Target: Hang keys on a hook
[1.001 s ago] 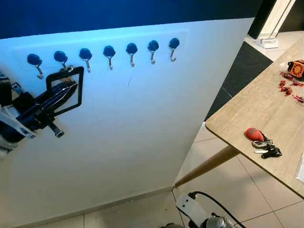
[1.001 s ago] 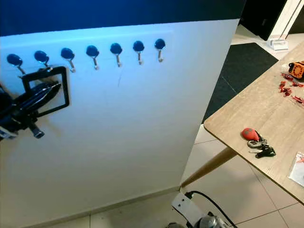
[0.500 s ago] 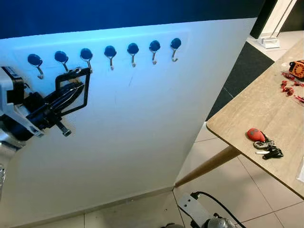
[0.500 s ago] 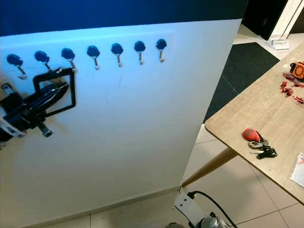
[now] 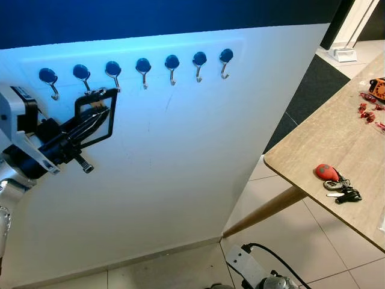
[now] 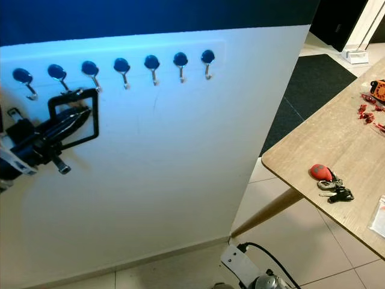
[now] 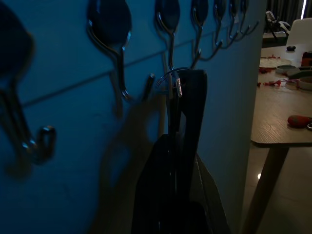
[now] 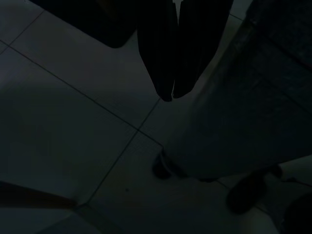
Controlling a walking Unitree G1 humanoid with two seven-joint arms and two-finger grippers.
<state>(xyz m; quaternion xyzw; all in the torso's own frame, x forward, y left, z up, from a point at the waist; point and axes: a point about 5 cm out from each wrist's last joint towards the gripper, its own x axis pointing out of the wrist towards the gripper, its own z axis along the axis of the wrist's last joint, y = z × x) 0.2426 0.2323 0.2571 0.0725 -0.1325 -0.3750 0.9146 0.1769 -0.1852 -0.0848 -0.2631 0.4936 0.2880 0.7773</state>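
Here: white wall panel (image 5: 180, 150) with seven blue-capped hooks (image 5: 143, 66); left claw (image 5: 99, 114) pinching a black key frame (image 5: 94, 118), its ring (image 7: 169, 78) apparently at the third hook (image 5: 113, 70). Wooden counter (image 5: 337, 138), tiled floor (image 5: 283, 241). Right claw (image 8: 173, 92) pressed together.

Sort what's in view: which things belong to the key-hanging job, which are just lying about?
In the job:
- left hand, shut on the black frame
- key ring on that frame
- row of hooks

Lying about:
- red fob with keys on the table
- red parts
- right hand, idle over the floor

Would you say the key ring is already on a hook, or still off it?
Cannot tell: the left gripper holds the key ring right at the third hook.
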